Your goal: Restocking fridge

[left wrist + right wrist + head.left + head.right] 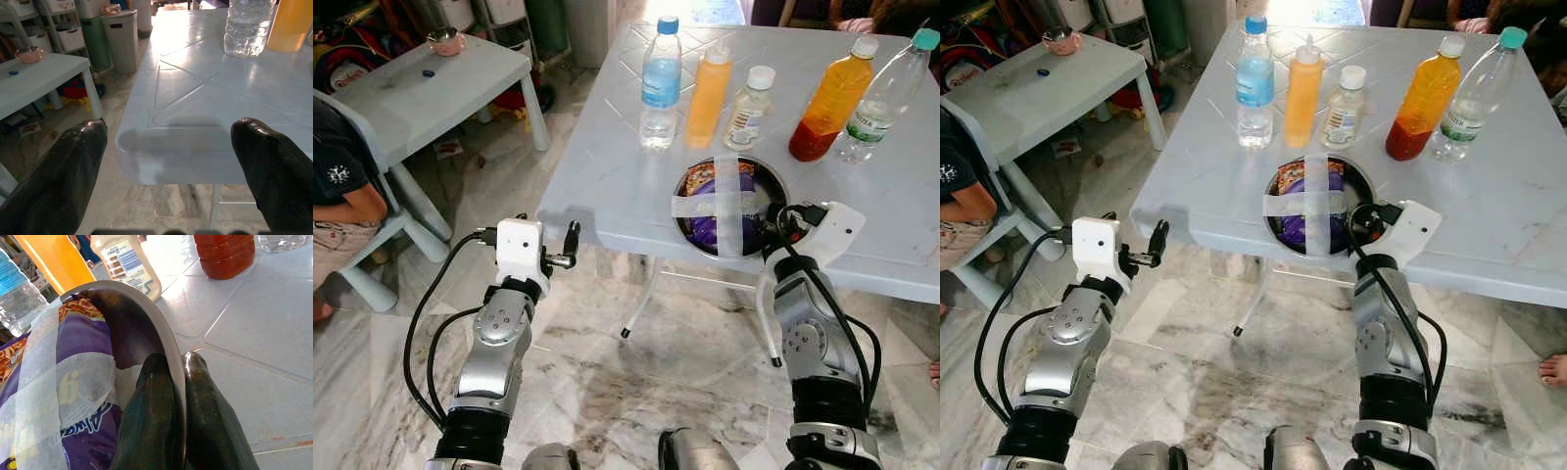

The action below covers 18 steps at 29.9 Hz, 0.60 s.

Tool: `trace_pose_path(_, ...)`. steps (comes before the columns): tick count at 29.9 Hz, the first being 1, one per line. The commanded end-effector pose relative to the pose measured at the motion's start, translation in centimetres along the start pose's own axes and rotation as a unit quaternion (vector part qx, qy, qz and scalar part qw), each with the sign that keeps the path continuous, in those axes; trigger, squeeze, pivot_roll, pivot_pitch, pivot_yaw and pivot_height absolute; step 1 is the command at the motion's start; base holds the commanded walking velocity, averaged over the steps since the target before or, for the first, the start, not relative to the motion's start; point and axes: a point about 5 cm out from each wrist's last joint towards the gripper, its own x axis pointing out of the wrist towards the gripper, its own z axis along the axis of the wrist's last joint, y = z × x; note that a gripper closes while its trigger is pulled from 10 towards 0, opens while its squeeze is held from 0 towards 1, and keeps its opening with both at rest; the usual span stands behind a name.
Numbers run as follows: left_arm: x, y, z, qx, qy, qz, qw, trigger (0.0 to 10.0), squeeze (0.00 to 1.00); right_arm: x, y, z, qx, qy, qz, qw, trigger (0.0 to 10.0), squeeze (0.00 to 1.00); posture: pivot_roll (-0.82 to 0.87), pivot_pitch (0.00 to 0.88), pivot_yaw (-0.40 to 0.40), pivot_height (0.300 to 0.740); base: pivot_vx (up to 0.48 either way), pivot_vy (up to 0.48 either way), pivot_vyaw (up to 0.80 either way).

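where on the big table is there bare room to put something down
The near-left corner of the table is bare, bordered by the water bottle behind and the taped metal bowl to the right. The right side, below the red-orange bottle and past the right gripper clamping the bowl's rim, is free too. The back row of bottles is crowded.

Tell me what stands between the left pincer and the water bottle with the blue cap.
Nothing visible does. The left pincer hangs open off the table corner, and bare tabletop runs from there to the water bottle. The right pincer grips the bowl rim.
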Motion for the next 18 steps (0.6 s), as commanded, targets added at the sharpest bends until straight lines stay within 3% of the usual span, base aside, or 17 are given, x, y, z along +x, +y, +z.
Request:
trace_pose_path(1, 0.10, 0.28, -0.18, 0.004, 0.006, 0.007, 1.000, 10.0, 0.00, -0.39, -0.54, -1.86, 0.005, 0.042, -0.014, 0.999, 10.0, 0.00, -0.10, 0.056, 0.047, 0.740, 0.000, 0.000, 0.00)
trace_pose_path(4, 0.11, 0.28, -0.18, 0.003, 0.006, 0.008, 1.000, 10.0, 0.00, -0.36, -0.47, -1.87, 0.008, 0.042, -0.013, 0.999, 10.0, 0.00, -0.10, 0.057, 0.046, 0.740, 0.000, 0.000, 0.00)
trace_pose_path(18, 0.17, 0.23, -0.20, 0.004, 0.007, 0.005, 1.000, 10.0, 0.00, -0.31, -0.19, -1.77, 0.013, 0.036, -0.003, 0.999, 10.0, 0.00, -0.10, 0.058, 0.050, 0.740, -0.240, 0.000, 0.00)
